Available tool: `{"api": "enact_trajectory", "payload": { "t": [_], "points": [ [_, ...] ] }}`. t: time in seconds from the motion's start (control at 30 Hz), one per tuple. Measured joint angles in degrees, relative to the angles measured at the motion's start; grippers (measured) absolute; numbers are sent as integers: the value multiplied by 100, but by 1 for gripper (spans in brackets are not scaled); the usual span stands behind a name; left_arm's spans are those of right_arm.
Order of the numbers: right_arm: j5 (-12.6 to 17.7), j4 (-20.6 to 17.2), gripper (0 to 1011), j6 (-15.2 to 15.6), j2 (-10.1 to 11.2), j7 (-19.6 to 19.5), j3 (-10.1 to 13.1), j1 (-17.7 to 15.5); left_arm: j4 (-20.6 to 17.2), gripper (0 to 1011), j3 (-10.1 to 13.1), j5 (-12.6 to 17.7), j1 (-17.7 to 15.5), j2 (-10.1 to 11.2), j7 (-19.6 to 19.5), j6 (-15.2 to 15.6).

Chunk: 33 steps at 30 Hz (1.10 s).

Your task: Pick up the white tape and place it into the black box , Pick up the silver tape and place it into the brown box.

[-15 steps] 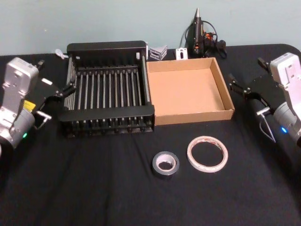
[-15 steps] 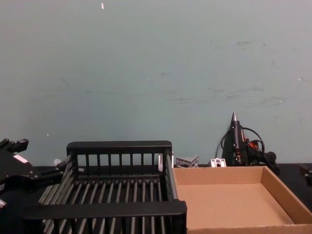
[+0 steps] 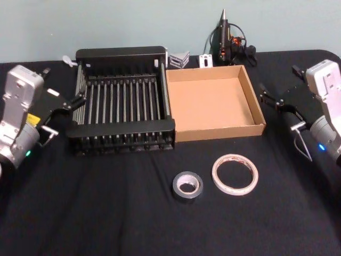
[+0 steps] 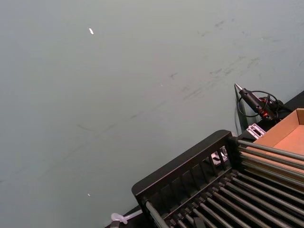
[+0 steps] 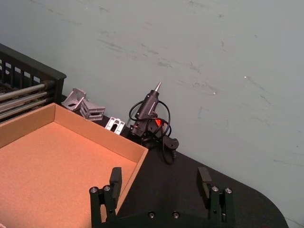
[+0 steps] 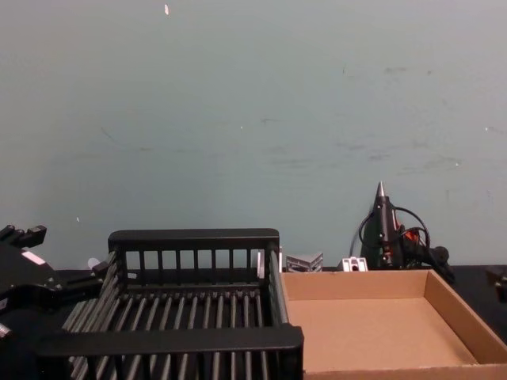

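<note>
Tapes lie on the black table (image 3: 80, 213), both well apart from the two grippers and between them, nearer the robot than the boxes. The silver tape (image 3: 187, 185) lies flat, and the white tape (image 3: 235, 174) lies flat just beside it, on the side of the right gripper. They do not touch.

The left gripper (image 3: 63, 114) hangs just beside the outer wall of the black box (image 3: 120, 129), with its fingers spread and nothing between them. The right gripper (image 3: 281, 109) hangs near the outer wall of the brown box (image 3: 221, 130), also with fingers spread and nothing held; in the right wrist view its two fingers (image 5: 115, 178) stand wide apart over the table, close to a corner of the brown box (image 5: 57, 156).

Both boxes have nothing inside, and they stand side by side, touching, between the two grippers. Past them, by the wall, a glue gun (image 3: 225, 34) stands upright with its cable, with small metal brackets (image 3: 179, 58) beside it.

Compared with half a second ago almost nothing differs: tapes and boxes keep their places, the left gripper is where it was, and the right gripper has shifted only very slightly.
</note>
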Motion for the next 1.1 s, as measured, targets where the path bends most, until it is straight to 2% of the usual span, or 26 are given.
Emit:
{"api": "enact_trajectory", "payload": {
  "t": [1.1],
  "points": [
    [0,-5,1002,0,-15,27,39,-15,0,1001,0,0,0,0,0,0]
  ]
}}
